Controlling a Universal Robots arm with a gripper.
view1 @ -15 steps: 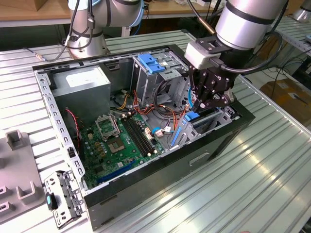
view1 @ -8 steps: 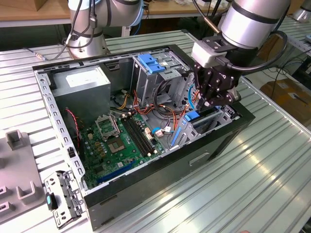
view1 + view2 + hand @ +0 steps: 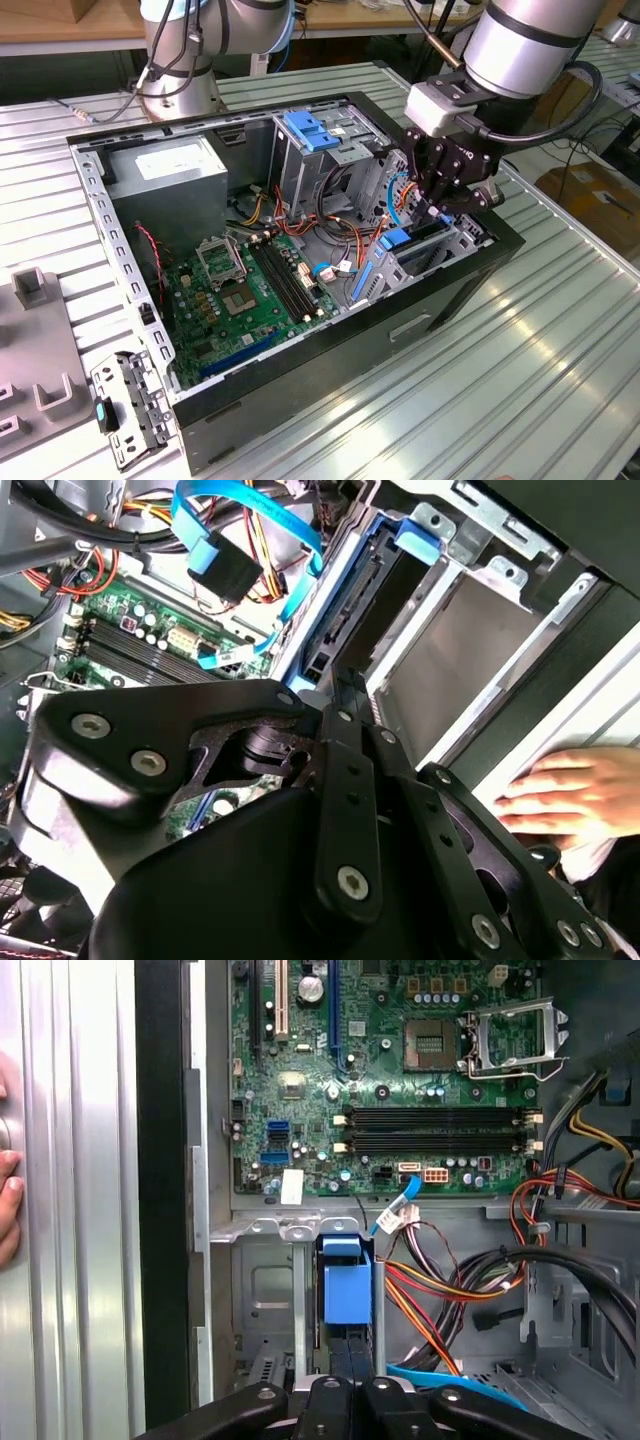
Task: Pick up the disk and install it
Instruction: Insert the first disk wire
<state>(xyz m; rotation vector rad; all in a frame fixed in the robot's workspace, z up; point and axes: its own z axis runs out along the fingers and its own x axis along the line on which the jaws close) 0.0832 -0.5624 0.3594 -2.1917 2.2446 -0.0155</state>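
The disk stands on edge in the metal drive bay, at the corner of the open computer case towards the exterior view's right. Its blue bracket runs along the exposed edge.

Directly over that edge we find the gripper. Its fingers are drawn together with only a thin seam between them, clasping nothing. Their tips sit at the disk's outward edge (whether they press on it or stop just clear of it, we cannot tell).

Just beside the bay, a bundle of red, orange and yellow wires crosses the case floor. A flat blue cable loops above the green motherboard.

Further in, we see a light-blue latch plate on top of the taller cage. A grey metal box with a white sticker sits in the corner towards the exterior view's left.

Outside the black case wall, a person's hand lies on the ribbed metal table. A loose grey bracket panel lies on the table near the case's opposite end.
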